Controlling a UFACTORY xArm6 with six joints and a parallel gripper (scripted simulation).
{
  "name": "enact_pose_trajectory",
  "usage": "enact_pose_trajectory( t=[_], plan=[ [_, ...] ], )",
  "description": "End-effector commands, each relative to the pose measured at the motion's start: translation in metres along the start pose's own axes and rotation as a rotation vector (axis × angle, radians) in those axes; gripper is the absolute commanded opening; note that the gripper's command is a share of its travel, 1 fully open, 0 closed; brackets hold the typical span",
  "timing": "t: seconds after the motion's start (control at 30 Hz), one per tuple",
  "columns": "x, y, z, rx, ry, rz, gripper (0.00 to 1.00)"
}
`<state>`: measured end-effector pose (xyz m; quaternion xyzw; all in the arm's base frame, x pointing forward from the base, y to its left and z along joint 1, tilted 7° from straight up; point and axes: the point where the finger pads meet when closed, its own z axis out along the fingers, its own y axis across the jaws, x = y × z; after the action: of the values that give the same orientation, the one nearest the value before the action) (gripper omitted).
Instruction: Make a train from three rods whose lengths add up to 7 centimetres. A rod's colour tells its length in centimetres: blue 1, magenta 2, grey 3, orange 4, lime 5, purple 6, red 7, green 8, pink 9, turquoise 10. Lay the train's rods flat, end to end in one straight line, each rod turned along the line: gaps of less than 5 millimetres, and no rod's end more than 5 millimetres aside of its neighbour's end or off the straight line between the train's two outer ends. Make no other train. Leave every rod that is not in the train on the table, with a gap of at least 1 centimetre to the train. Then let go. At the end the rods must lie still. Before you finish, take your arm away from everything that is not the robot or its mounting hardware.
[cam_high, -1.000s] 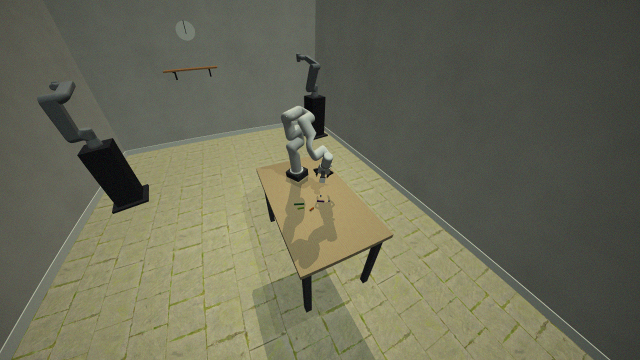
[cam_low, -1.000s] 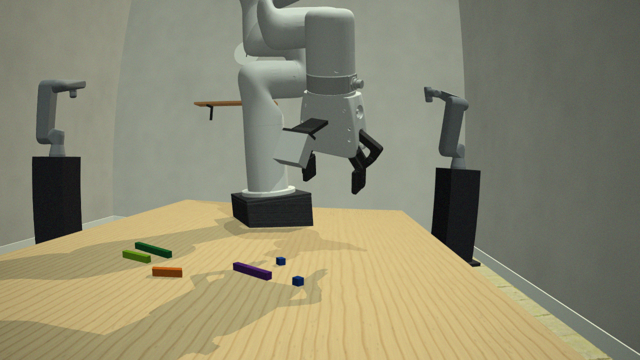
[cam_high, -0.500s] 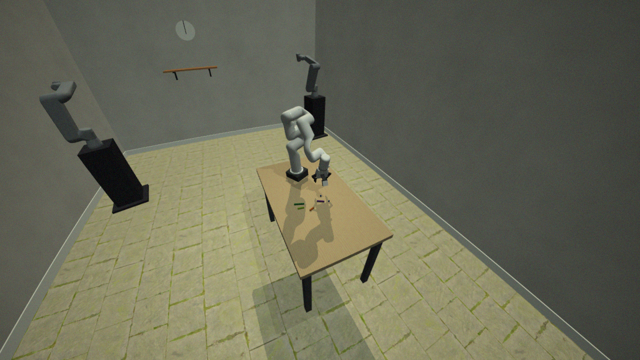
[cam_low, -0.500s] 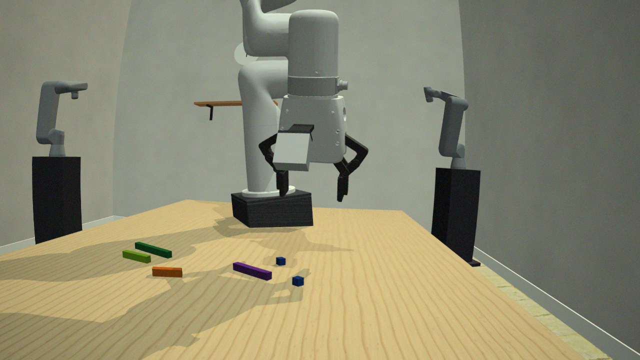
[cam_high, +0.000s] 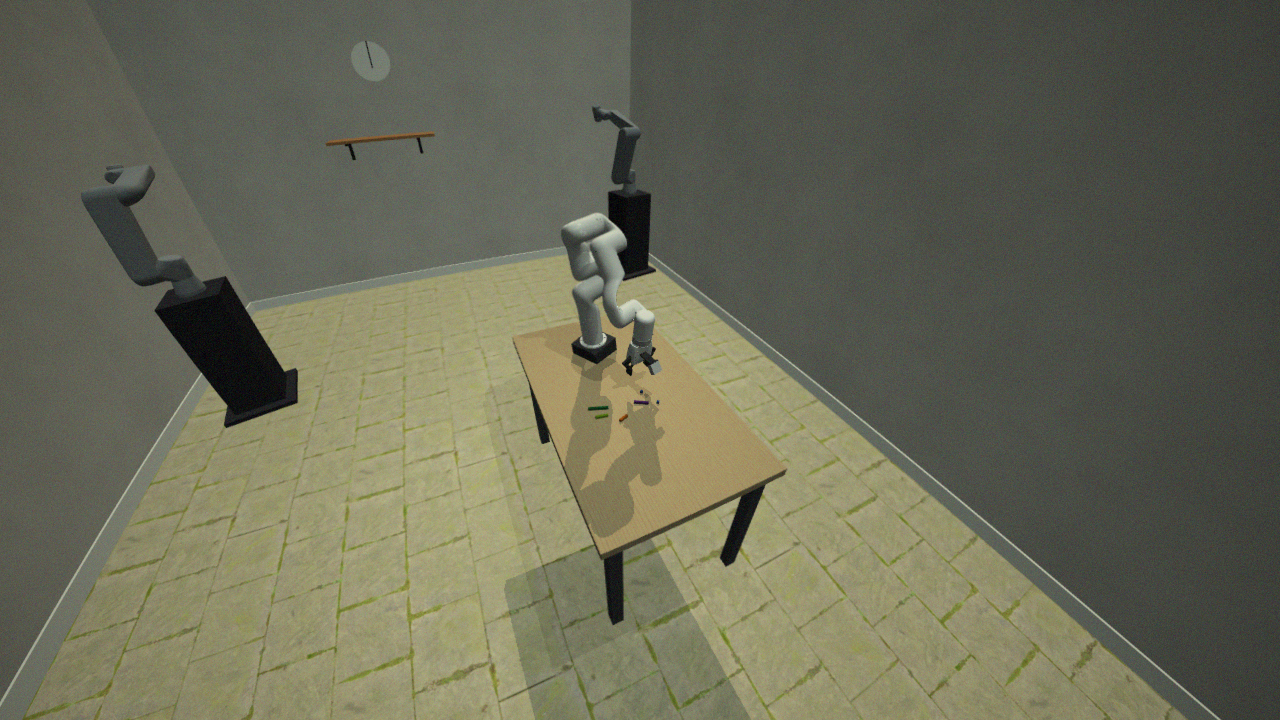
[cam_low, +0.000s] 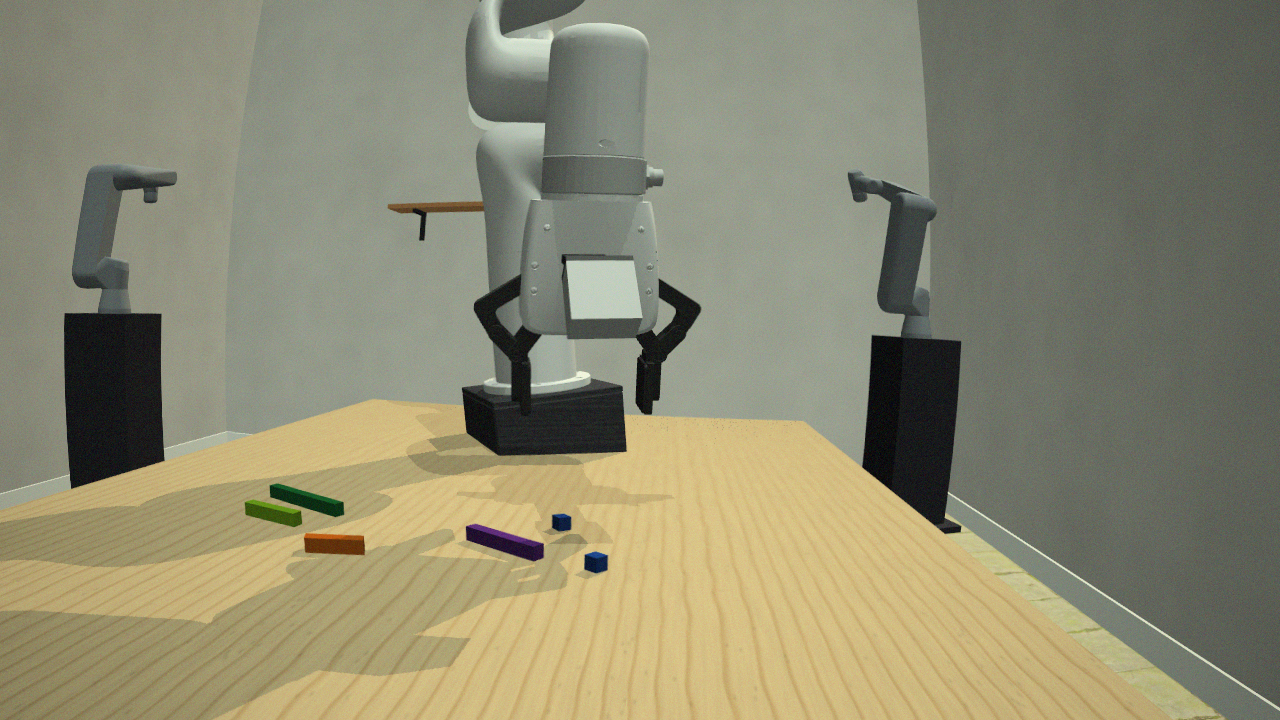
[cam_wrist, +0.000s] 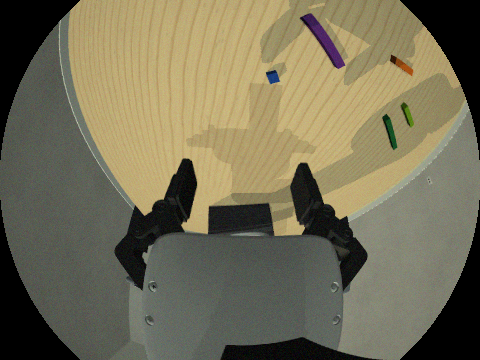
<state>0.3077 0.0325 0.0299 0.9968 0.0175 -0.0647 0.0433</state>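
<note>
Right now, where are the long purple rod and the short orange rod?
Long purple rod (cam_low: 503, 542) (cam_wrist: 324, 41) (cam_high: 640, 402): exterior, wrist, top; its middle.
Short orange rod (cam_low: 333, 544) (cam_wrist: 402, 65) (cam_high: 623, 418): same views; its middle.
</note>
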Motion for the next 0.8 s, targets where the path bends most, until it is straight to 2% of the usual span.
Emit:
enact_pose_trajectory(
  t=[0.0,0.13,0.2,0.43,0.77],
  plan=[
    [0.009,0.012,0.001,-0.008,0.054,-0.159,1.00],
    [0.010,0.013,0.002,-0.010,0.058,-0.174,1.00],
    [0.015,0.020,0.002,-0.027,0.087,-0.281,1.00],
    [0.022,0.031,0.003,-0.059,0.131,-0.461,1.00],
    [0.025,0.036,0.004,-0.075,0.150,-0.547,1.00]
  ],
)
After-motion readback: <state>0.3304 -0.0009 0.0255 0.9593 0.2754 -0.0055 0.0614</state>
